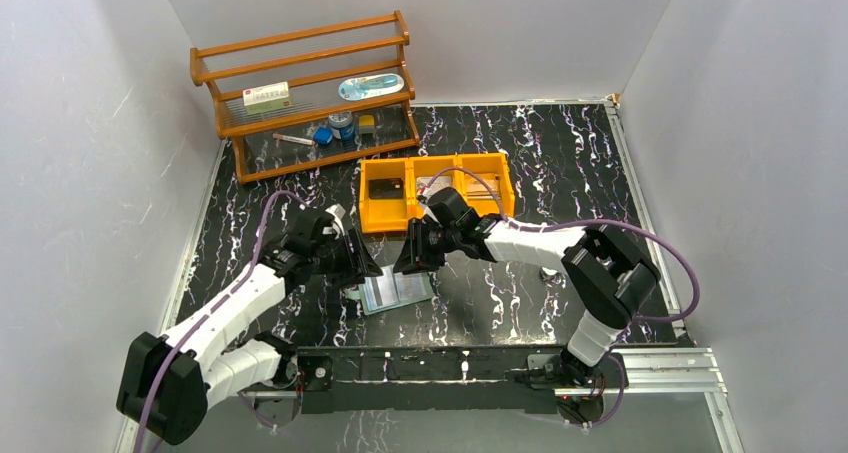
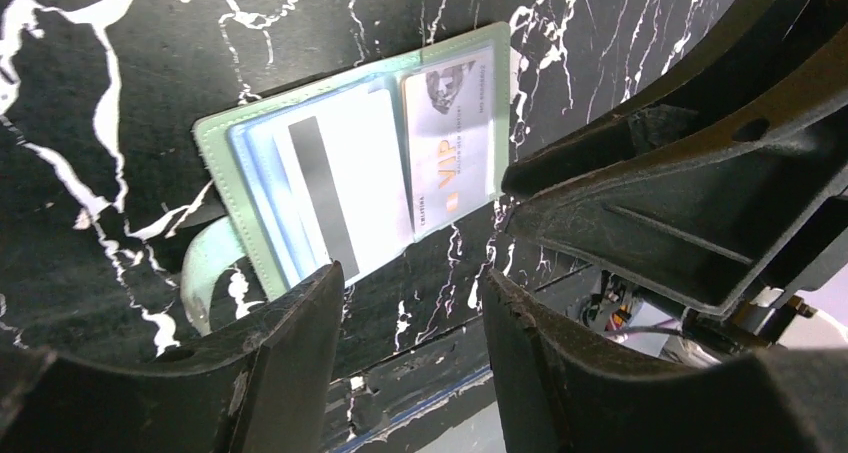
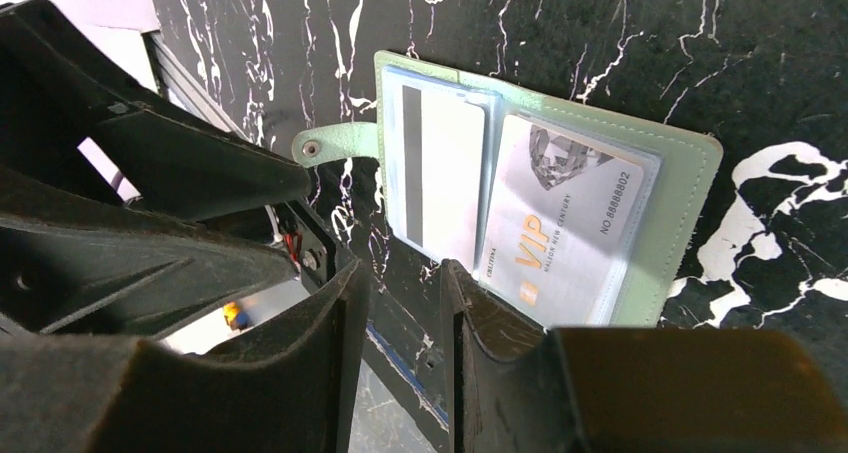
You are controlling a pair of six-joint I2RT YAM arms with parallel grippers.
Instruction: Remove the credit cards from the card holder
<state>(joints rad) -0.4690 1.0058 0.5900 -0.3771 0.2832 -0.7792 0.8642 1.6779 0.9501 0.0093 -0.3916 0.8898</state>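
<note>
Plainly, our left gripper [image 2: 412, 278] stood with jaws apart and empty; our right gripper [image 3: 402, 273] likewise, its gap narrower. Between them the card holder [image 1: 397, 290] lay open, flat on the table [image 1: 560, 173], the credit cards [image 3: 565, 223] tucked in its sleeves. We judged card-pulling in hand: next, pin the holder and pinch a card's edge. Free room lay at 3 o'clock; the orange bin [image 1: 440, 168] stood at 12.
</note>
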